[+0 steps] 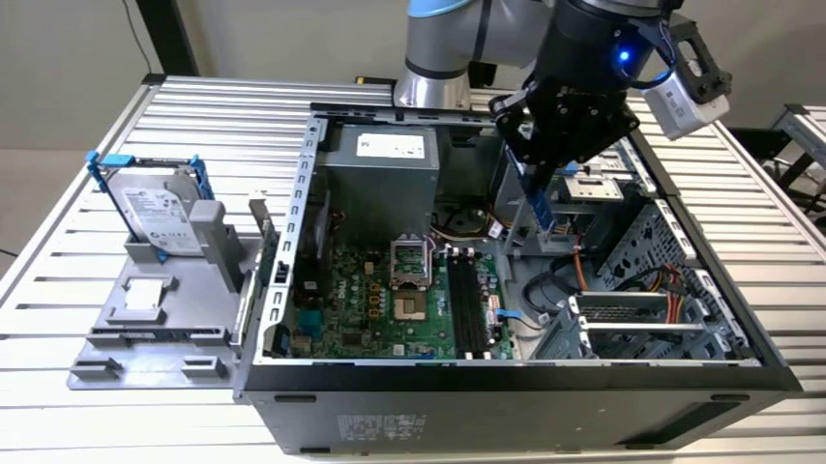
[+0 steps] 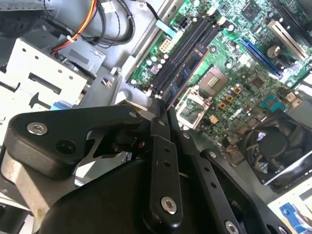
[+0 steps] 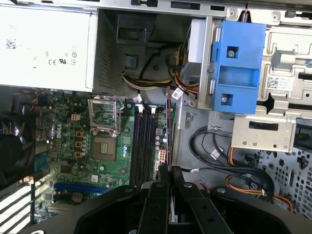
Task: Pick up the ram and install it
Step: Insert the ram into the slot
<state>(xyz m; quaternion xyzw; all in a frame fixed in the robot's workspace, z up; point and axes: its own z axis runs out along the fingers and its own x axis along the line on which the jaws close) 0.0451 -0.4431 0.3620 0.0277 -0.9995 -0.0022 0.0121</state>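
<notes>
My gripper (image 1: 533, 166) hangs over the open computer case (image 1: 516, 372), shut on the ram (image 1: 543, 208), a thin blue stick that points down from the fingers. It hovers above the green motherboard (image 1: 374, 309), to the exterior view's right of the long black slots (image 1: 467, 304) and clear of them. The ram (image 2: 187, 73) (image 3: 168, 129) shows edge-on in the first wrist view and its flat face at a slant in the second, reaching out from the shut fingertips (image 2: 158, 114) (image 3: 163, 173) beside the slots (image 2: 180, 56) (image 3: 143, 146).
A silver hard drive in a blue frame (image 1: 155, 208) stands on a grey fixture (image 1: 155, 309) at the exterior view's left. Inside the case are the power supply (image 1: 381, 164), a blue drive bracket (image 3: 237, 63), loose cables (image 3: 209, 146) and a metal drive cage (image 1: 645, 324).
</notes>
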